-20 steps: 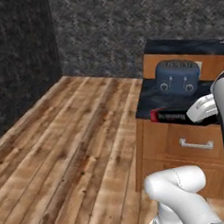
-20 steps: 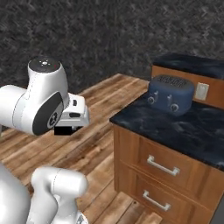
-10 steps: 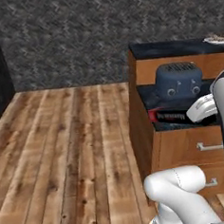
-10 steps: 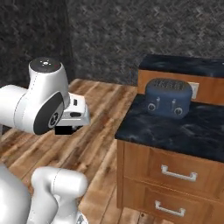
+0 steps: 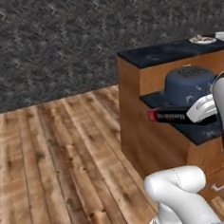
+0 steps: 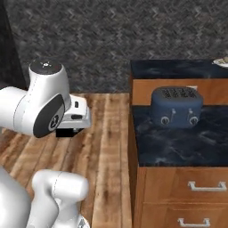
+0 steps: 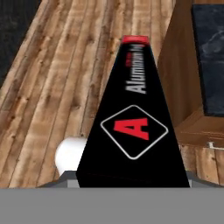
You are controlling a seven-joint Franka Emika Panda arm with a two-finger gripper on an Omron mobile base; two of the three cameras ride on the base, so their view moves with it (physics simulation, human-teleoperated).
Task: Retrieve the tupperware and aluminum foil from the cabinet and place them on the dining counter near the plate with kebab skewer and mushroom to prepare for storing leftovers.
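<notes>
Hand view is showing the gripper clamping 1 aluminum foil box, likely light, stiff and crushable, near its end.

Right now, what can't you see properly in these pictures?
- Claw tips: in the hand view the long black aluminum foil box covers them.
- Plate on the raised dark counter: cut off by the right base view's edge, too small to tell what's on it.
- Blue toaster: in the left base view the white arm hides its right side.

The toaster sits on the lower counter, with the dining counter behind it.
</notes>
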